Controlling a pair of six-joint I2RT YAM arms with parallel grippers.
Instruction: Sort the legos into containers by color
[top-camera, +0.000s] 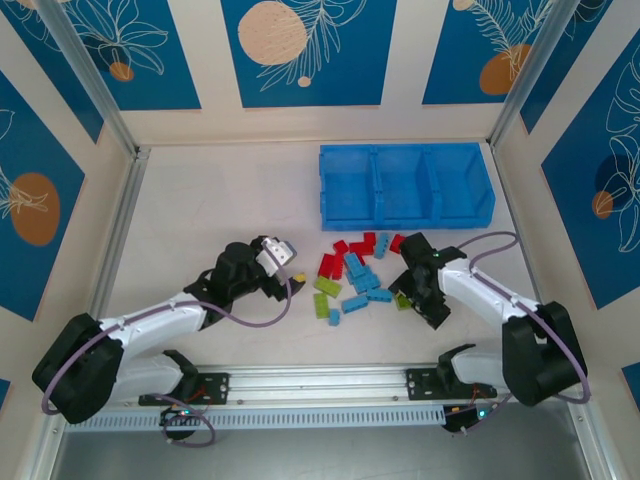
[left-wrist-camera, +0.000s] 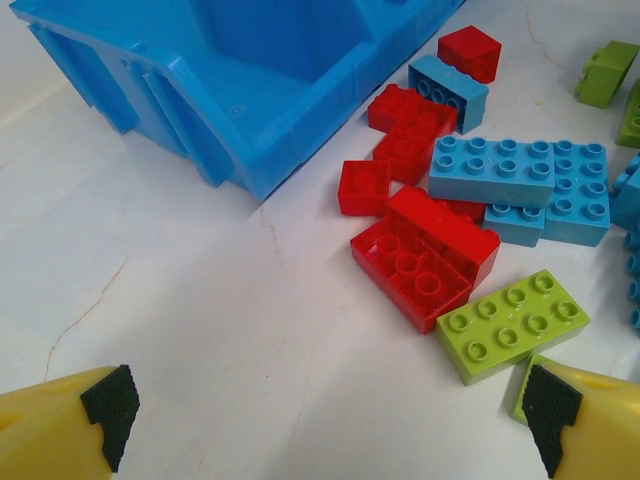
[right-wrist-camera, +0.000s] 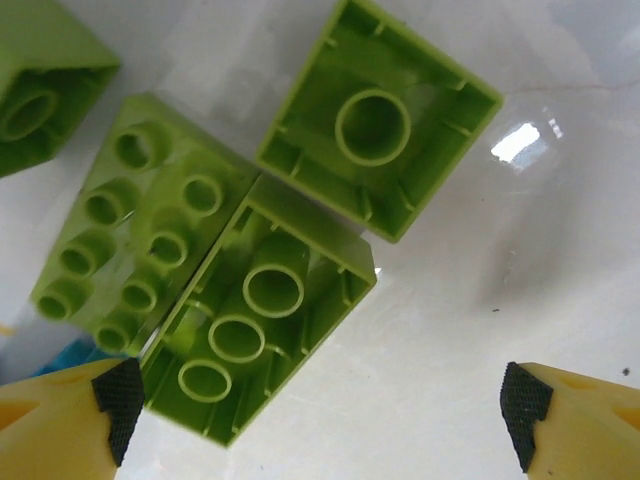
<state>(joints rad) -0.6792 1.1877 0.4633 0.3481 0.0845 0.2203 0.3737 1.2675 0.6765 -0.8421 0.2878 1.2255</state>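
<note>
Blue plastic tray (top-camera: 405, 190) w/ 3 side-by-side compartments sits at far side of white table (top-camera: 200, 200), right of centre. Legos (top-camera: 355, 278) lie loose in a heap just in front of it, btwn the 2 arms. Red ones are nearest the tray, light blue mid, lime at near & right edges.

Left gripper (top-camera: 290, 278) is raised at heap's left side, jaws spread wide, nothing btwn them. In left wrist view the pad (left-wrist-camera: 550, 410) on view's right appears just beside a lime 2x4 brick (left-wrist-camera: 512, 325). Red bricks (left-wrist-camera: 425, 262) & blue bricks (left-wrist-camera: 492, 170) lie beyond, w/ tray corner at top.

Right gripper (top-camera: 408, 297) hangs over heap's right edge, jaws also apart & empty. Right wrist view: square lime brick (right-wrist-camera: 378, 130) upside down, longer lime brick (right-wrist-camera: 255, 320) upside down touching it, studs-up lime brick (right-wrist-camera: 130, 235) alongside. Pad on view's left sits at the longer one's corner; can't tell if touching.
</note>
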